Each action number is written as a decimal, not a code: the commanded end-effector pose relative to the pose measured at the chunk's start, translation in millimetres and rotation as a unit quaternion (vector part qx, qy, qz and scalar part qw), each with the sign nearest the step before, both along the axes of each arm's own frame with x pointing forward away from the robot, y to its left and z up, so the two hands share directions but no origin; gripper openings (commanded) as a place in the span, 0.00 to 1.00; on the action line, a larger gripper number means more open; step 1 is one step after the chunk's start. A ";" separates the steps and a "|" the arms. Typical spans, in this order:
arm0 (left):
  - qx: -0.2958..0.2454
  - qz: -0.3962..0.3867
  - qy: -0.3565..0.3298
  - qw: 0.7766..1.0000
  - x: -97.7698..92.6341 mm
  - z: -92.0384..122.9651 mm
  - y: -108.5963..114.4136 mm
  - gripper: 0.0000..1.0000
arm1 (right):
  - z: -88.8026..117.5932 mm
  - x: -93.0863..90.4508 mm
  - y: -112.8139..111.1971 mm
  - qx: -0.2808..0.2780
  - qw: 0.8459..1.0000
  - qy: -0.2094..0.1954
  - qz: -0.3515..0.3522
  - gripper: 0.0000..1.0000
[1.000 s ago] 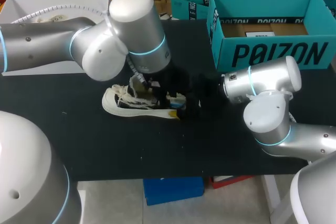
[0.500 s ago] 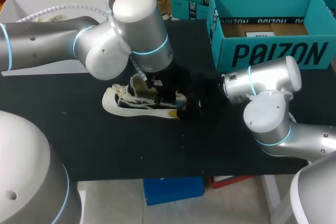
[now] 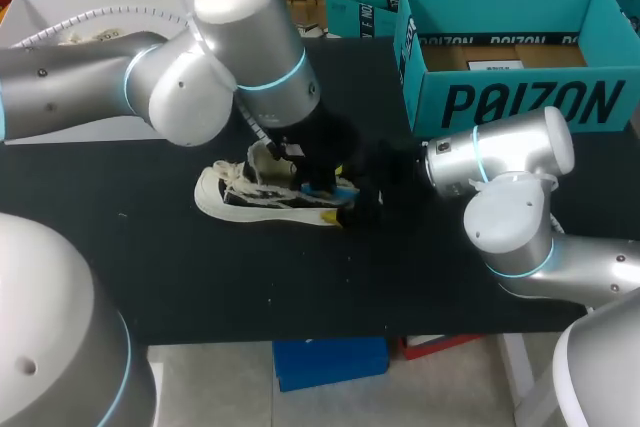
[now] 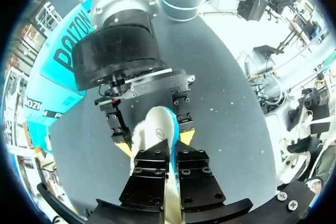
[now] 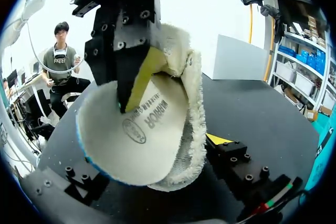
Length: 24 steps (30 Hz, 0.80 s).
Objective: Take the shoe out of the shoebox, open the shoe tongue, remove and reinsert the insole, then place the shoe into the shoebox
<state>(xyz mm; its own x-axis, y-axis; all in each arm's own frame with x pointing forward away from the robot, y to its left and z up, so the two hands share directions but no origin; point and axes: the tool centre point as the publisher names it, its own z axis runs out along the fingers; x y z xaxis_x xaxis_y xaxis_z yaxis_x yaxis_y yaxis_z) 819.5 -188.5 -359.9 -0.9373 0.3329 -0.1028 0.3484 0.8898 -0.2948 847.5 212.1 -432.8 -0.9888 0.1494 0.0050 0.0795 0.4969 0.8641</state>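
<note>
On black table [image 3: 250, 277]: white box [image 3: 30, 9], far left corner.

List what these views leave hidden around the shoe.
Head view: the left gripper's hold on the insole, hidden under its own wrist.
Right wrist view: one fingertip of the right gripper, behind the shoe.
Left wrist view: shoe's toe and tongue, under the left gripper.

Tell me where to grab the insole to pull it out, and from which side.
Take the insole by its heel end, coming from above the shoe. That end stands curled up out of the opening, a thin sheet with both faces free, so it can be pinched flat. The left gripper pinches it there, while the right gripper clamps the heel.
</note>
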 end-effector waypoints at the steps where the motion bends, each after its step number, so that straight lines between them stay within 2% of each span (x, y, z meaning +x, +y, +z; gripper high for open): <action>1: -0.039 -0.013 0.017 0.999 -8.2 22.8 17.4 0.00 | -3.7 1.5 1.3 0.000 1.000 0.000 -0.001 0.00; 10: -0.123 -0.049 0.041 0.990 -25.5 85.8 12.1 0.00 | -3.7 1.5 1.3 0.000 1.000 0.000 -0.001 0.00; 15: -0.163 -0.060 0.042 0.984 -39.4 118.3 0.8 0.00 | -3.7 1.5 1.3 0.000 1.000 0.000 -0.001 0.00; 24: -0.309 -0.131 0.121 0.934 -48.9 171.5 -6.8 0.00 | -3.7 1.5 1.3 0.000 1.000 0.000 -0.001 0.00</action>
<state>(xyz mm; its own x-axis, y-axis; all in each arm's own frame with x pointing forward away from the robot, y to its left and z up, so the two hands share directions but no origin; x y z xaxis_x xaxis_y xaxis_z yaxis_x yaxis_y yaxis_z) 765.7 -205.8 -193.7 -0.8734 0.4673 -0.1373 0.4033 0.5357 -0.7419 847.5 212.2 -432.8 -0.9888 0.1494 0.0050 0.0794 0.4970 0.8641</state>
